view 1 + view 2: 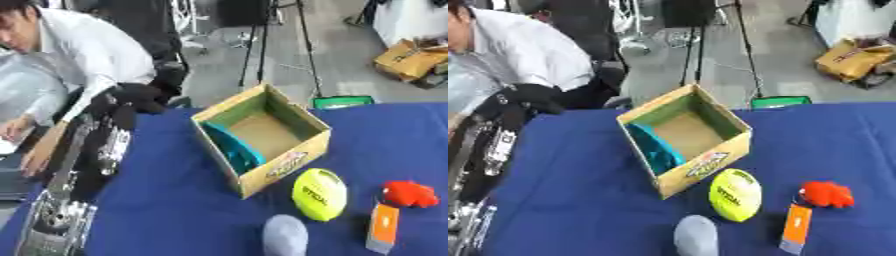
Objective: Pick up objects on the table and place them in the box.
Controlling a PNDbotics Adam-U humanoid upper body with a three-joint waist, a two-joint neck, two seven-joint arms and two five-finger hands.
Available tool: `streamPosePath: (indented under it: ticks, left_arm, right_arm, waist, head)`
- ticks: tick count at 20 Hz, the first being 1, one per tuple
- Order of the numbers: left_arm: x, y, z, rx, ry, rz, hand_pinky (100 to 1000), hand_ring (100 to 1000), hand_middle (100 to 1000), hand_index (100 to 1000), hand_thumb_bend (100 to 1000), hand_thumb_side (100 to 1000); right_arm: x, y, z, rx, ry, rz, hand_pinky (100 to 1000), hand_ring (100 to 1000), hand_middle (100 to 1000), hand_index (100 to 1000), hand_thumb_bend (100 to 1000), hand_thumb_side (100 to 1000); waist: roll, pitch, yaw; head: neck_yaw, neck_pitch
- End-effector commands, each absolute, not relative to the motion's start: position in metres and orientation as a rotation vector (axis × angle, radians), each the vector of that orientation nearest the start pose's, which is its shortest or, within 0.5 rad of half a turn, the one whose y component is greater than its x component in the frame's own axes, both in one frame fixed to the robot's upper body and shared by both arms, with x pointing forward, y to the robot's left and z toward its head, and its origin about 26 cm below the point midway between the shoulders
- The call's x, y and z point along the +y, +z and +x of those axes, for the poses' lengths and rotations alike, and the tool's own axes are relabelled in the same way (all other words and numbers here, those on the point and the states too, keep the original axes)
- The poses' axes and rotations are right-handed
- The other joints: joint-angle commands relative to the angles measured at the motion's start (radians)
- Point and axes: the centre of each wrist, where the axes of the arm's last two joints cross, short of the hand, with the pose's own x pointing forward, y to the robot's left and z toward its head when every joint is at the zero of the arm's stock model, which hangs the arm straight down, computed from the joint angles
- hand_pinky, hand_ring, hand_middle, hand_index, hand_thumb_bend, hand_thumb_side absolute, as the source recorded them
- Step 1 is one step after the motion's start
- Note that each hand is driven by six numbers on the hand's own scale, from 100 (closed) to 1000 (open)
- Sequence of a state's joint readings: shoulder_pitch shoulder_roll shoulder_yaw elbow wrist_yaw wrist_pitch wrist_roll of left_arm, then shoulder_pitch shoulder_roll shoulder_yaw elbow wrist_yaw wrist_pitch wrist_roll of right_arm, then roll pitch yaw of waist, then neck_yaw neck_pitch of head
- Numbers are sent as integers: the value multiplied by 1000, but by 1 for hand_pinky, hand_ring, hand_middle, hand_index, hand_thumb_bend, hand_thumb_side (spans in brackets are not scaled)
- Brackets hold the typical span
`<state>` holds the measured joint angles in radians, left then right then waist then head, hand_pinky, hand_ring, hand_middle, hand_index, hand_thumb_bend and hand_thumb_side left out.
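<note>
An open cardboard box point(282, 169) stands on the blue table point(166, 200), turned corner-on. A teal object point(234, 147) leans inside against its left wall. In front of the box lie a yellow ball point(319, 194), a red toy point(409, 194), a small orange packet point(383, 227) and a rounded grey object point(286, 236) at the bottom edge. My left arm runs up the left side, and its black hand point(131, 97) hangs over the table's far left corner, well left of the box and away from all the objects. The right hand does not show.
A green item point(343, 102) sits just behind the table's far edge. On the floor beyond are tripod legs point(262, 45) and a brown carton point(409, 57). Bare blue cloth lies between my left arm and the box.
</note>
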<state>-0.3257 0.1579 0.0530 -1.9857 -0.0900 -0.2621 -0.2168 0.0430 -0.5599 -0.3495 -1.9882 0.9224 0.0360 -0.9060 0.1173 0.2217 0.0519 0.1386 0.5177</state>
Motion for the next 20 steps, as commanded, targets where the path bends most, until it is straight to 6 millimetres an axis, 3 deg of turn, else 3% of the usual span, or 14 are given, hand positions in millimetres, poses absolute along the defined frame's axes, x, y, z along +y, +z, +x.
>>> streamPosePath:
  ticks: [1, 12, 16, 17, 20]
  left_arm:
    - [245, 201, 303, -2531, -550, 73, 714, 657, 714, 756, 100, 671]
    - [246, 201, 303, -2529, -554, 71, 714, 658, 714, 756, 100, 673]
    - [245, 200, 303, -2524, -557, 67, 714, 658, 715, 756, 100, 677]
    - [245, 200, 303, -2522, -558, 67, 713, 659, 715, 756, 100, 679]
    - [246, 199, 303, -2518, -561, 66, 713, 659, 715, 756, 100, 679]
  right_arm:
    - [-402, 191, 239, -2050, 148, -2222, 747, 792, 854, 889, 100, 1000]
    - [-402, 192, 240, -2051, 186, -2218, 760, 810, 855, 892, 100, 1000]
    - [-403, 201, 241, -2009, 381, -2204, 810, 852, 863, 896, 119, 1000]
    - [-403, 206, 242, -1993, 453, -2194, 821, 859, 867, 899, 165, 1000]
    - [-403, 219, 245, -1946, 618, -2171, 824, 856, 862, 898, 219, 1000]
  waist:
    - [-10, -11, -2]
    - [-11, -9, -3]
    - [-17, -11, -4]
    - [-19, -12, -3]
    - [-22, -14, -3]
  head:
    - [-4, -9]
    - [-22, 8]
    - [-62, 57]
    - [-73, 68]
    - [-90, 81]
